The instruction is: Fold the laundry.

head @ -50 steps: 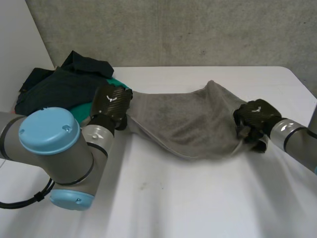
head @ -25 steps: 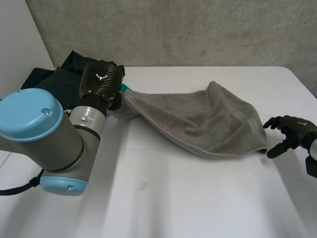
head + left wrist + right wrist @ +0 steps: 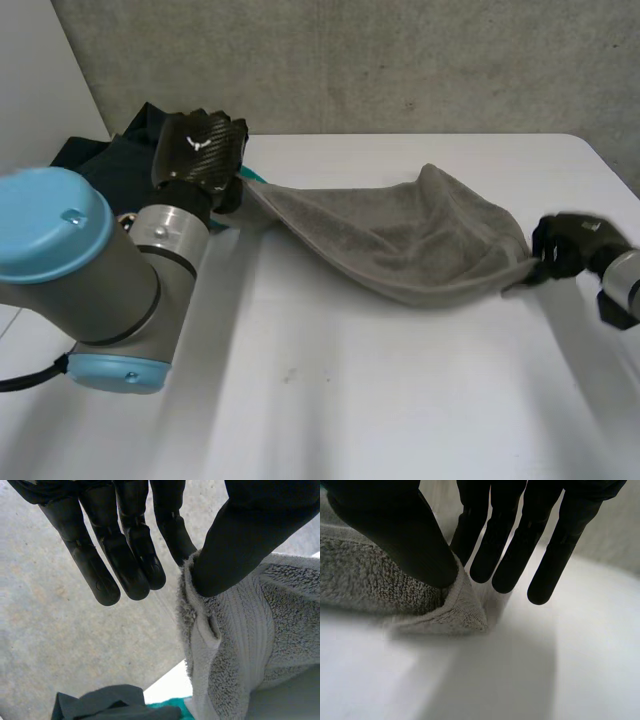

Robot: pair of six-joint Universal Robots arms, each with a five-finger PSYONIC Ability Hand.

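— At the near left, close and large, a grey joint (image 3: 110, 290) of the left arm, capped in light blue. Past it, bare white table (image 3: 330, 400).

— And further in?

— Across the middle, a grey towel (image 3: 400, 240), strung from left to right. Sags onto the table along its near edge, rises into a hump toward the far right.

— Held at the right end?

— Yes, by the right hand (image 3: 562, 245), low over the table near its right edge. Seen from that wrist: thumb pressed onto the towel (image 3: 380, 580) corner against the nearest finger, pinching it. Remaining fingers (image 3: 560, 550) straight, slightly apart, touching nothing. Corner on the table or just above it: cannot tell.

— And the left end?

— Farther back on the left, the left hand (image 3: 200, 148), raised above the table. Grips the towel's left end, lifted clear of the surface. Seen from that wrist: thumb clamped on the hem of the towel (image 3: 235, 645) against one finger. Other fingers (image 3: 122, 555) straight, side by side, free.

— Behind that?

— At the far left, a heap of dark clothes (image 3: 90, 165). Just beside the left hand, a strip of teal cloth (image 3: 252, 178), peeking from under the heap. Farthest back, a grey concrete wall (image 3: 400, 60).
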